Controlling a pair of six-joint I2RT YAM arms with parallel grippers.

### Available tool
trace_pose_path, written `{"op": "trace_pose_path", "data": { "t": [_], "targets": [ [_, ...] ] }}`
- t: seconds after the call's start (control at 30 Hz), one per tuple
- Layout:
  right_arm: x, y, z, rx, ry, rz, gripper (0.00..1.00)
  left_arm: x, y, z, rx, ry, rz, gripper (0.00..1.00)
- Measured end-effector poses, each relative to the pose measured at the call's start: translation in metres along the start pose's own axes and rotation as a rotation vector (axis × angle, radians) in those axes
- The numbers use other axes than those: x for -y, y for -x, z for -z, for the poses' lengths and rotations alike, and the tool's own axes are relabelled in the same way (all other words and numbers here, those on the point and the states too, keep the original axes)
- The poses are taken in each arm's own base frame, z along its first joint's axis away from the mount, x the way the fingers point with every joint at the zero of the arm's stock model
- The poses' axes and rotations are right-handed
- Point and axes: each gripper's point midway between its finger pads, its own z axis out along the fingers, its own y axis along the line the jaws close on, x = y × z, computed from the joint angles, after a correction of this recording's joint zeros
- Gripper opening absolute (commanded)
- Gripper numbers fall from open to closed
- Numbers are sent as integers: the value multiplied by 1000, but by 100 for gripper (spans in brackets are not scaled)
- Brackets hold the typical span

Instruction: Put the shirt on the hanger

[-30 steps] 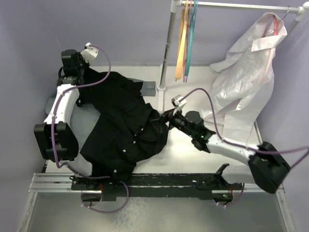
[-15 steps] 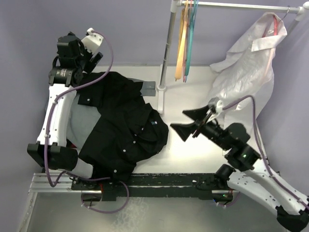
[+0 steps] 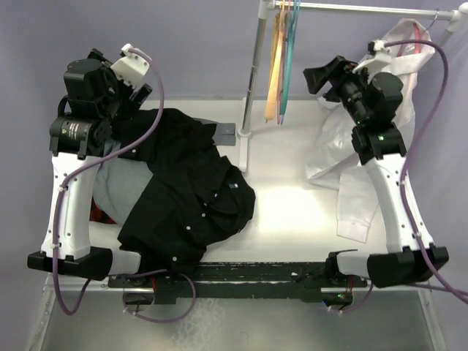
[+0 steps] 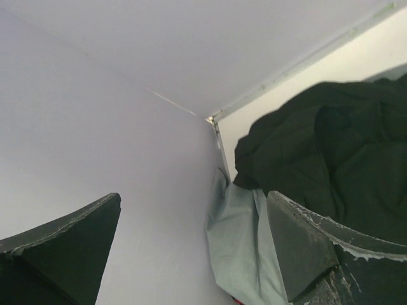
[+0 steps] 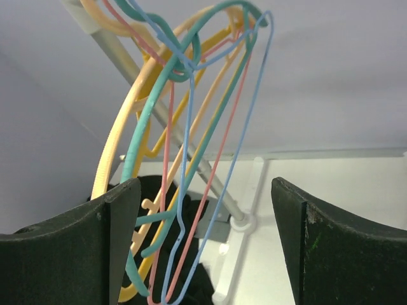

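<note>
The black shirt (image 3: pixel 191 191) lies crumpled on the left half of the table, and its bulk (image 4: pixel 331 146) also fills the right of the left wrist view. The thin light-blue hanger (image 5: pixel 185 190) hangs on the rail in a bunch with orange, teal and pink hangers (image 3: pixel 282 58). My right gripper (image 3: pixel 316 82) (image 5: pixel 205 184) is raised just right of that bunch, open, with the hanger wires showing between its fingers but not gripped. At the back-left corner my left gripper (image 3: pixel 140 93) (image 4: pixel 194 197) is lifted above the shirt, open and holding nothing.
A white garment (image 3: pixel 373 102) hangs at the right end of the rail (image 3: pixel 365 6). The rail's pole (image 3: pixel 253 73) stands on a base (image 3: pixel 242 134) mid-table. A grey-blue cloth (image 3: pixel 117 175) (image 4: pixel 241 244) and a bit of red plaid (image 3: pixel 102 216) lie under the shirt.
My right arm left the shirt's right edge and swung up to the hangers. The left gripper opened and rose away from the shirt's far-left corner.
</note>
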Motion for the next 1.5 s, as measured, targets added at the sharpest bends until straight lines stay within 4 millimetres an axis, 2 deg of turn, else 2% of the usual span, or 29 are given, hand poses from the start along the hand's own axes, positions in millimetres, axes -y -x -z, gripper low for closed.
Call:
{"op": "trace_pose_path", "data": {
  "t": [0.13,0.23,0.5,0.83,1.0,1.23,1.33,1.5],
  "targets": [
    [1,-21,-26,-81,29,-47,82,15,-18,-7,-50,-39,-20,99],
    [-2,-24,-37,-102,53,-65,80,22,-25,-11,-76,-60,-30,99],
    [-3,-28,-49,-114,64,-93,74,26,-28,-15,-89,-70,-33,99],
    [16,-57,-75,-174,29,-107,69,32,-35,-24,-110,-84,-46,99],
    [13,-56,-84,-174,37,-104,70,39,-41,-31,-129,-97,-52,99],
    [-9,-49,-91,-156,70,-78,69,43,-45,-36,-143,-109,-55,99],
    [-15,-51,-96,-157,78,-71,60,44,-45,-37,-144,-110,-56,99],
    [-11,-62,-105,-171,62,-65,33,45,-47,-39,-147,-113,-57,99]
  ]
}}
